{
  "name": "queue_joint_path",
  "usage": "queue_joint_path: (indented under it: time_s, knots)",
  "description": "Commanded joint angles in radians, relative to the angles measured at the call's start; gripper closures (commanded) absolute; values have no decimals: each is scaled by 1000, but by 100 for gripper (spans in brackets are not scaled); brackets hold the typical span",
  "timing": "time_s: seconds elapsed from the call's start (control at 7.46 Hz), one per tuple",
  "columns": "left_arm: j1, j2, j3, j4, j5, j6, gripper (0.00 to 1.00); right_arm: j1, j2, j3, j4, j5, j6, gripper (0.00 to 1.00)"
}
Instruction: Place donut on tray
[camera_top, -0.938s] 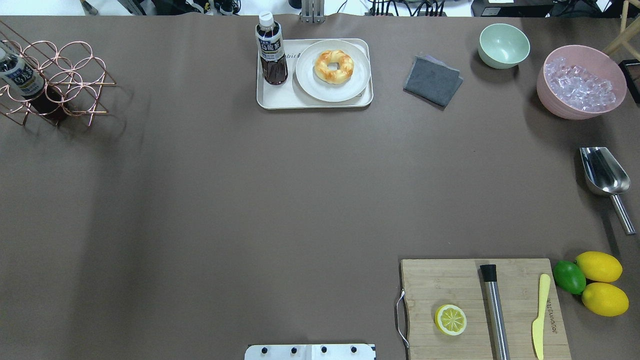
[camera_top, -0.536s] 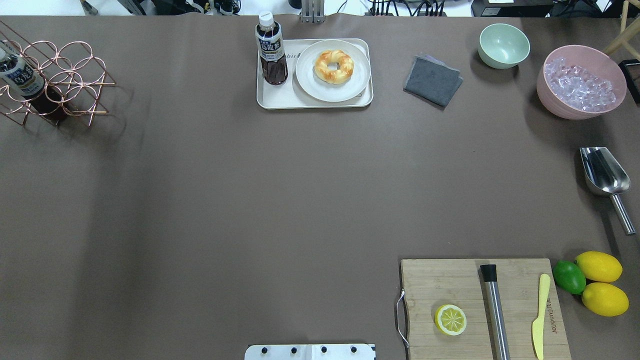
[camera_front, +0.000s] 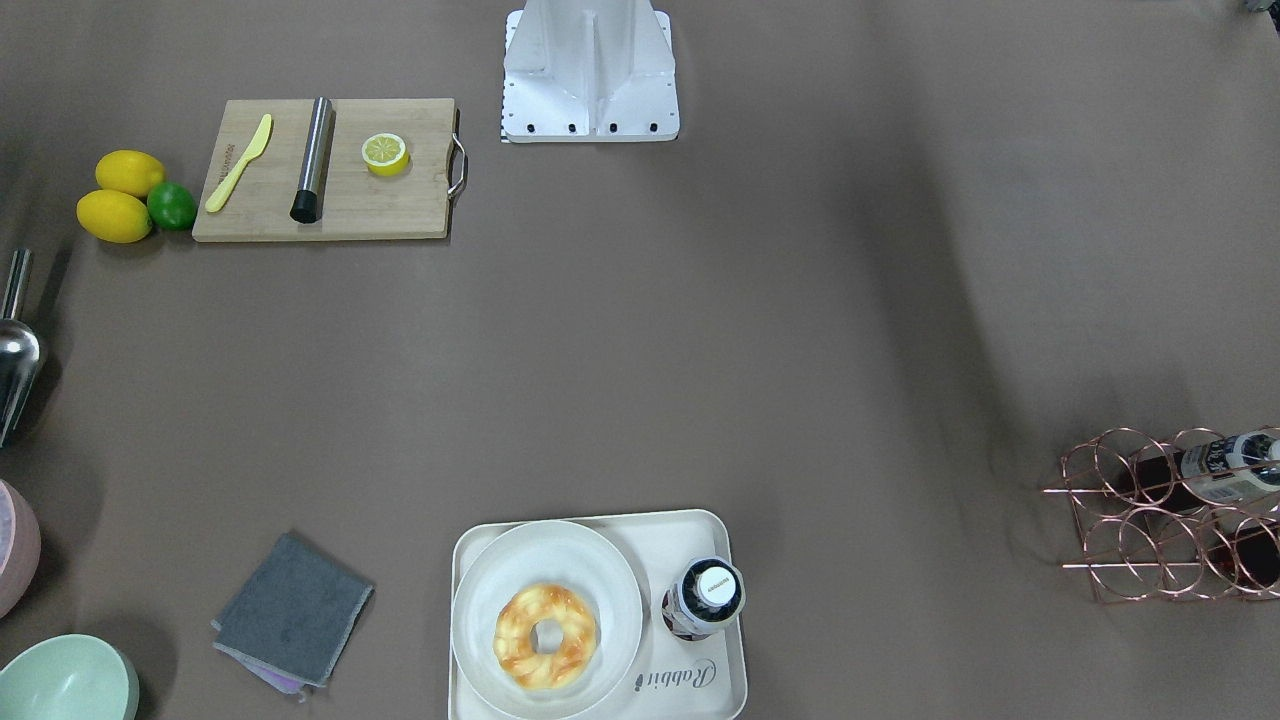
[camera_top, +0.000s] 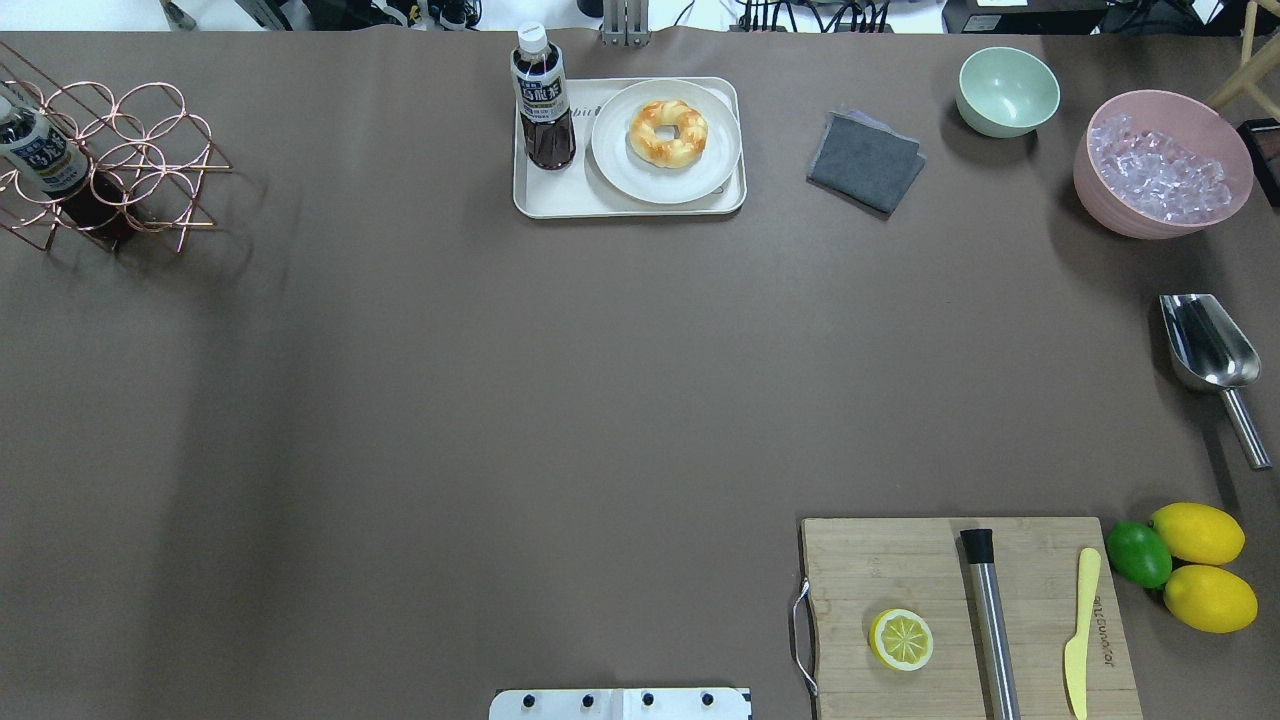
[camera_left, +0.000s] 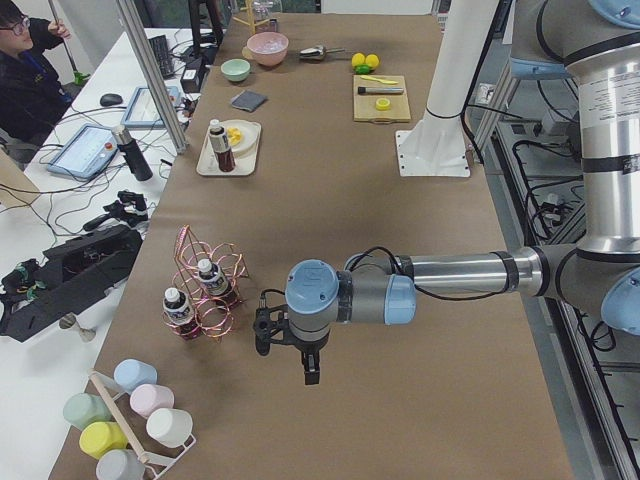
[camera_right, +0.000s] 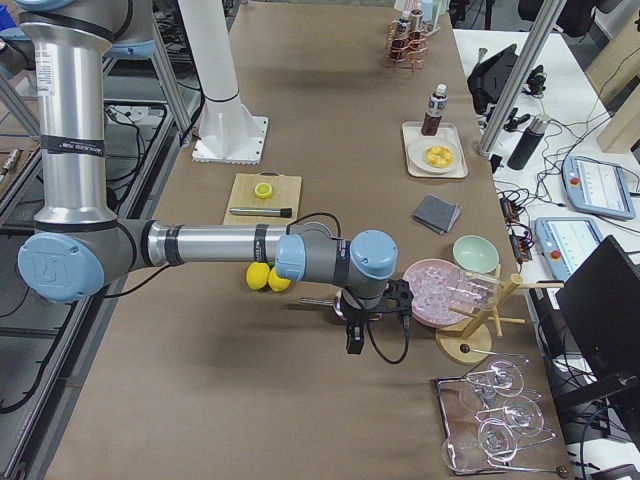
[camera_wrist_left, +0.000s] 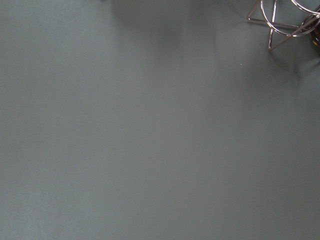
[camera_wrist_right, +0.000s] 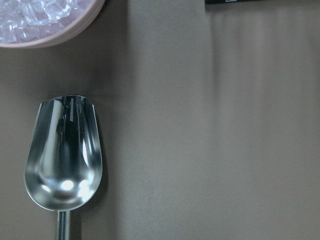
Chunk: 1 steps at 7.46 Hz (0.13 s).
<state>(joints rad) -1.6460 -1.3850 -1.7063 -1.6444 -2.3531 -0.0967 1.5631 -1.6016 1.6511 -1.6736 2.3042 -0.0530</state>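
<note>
The donut (camera_top: 668, 132) is a golden ring with orange-brown patches. It lies on a round off-white plate (camera_top: 700, 175) that sits on the cream tray (camera_top: 560, 200) at the table's far middle. In the front-facing view the donut (camera_front: 545, 636) and the tray (camera_front: 700, 690) with its "Rabbit" script are at the bottom. Neither gripper is in the overhead view; only a tip of the left one shows at the front-facing view's top right corner. The left gripper (camera_left: 300, 360) hangs over bare table beside the wire rack. The right gripper (camera_right: 352, 340) hangs over the scoop near the pink bowl. I cannot tell whether either is open or shut.
A dark drink bottle (camera_top: 541, 95) stands on the tray's left part. A copper wire rack (camera_top: 110, 160), grey cloth (camera_top: 865, 160), green bowl (camera_top: 1007, 90), pink ice bowl (camera_top: 1160, 165), metal scoop (camera_top: 1205, 345) and cutting board (camera_top: 900, 560) with a halved lemon (camera_top: 901, 639) ring the table.
</note>
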Motion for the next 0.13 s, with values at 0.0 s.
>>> queue_joint_path:
  time_s: [0.0]
  knots:
    - [0,0,0,0,0,0,2,0,-3,2,0,7,2,0]
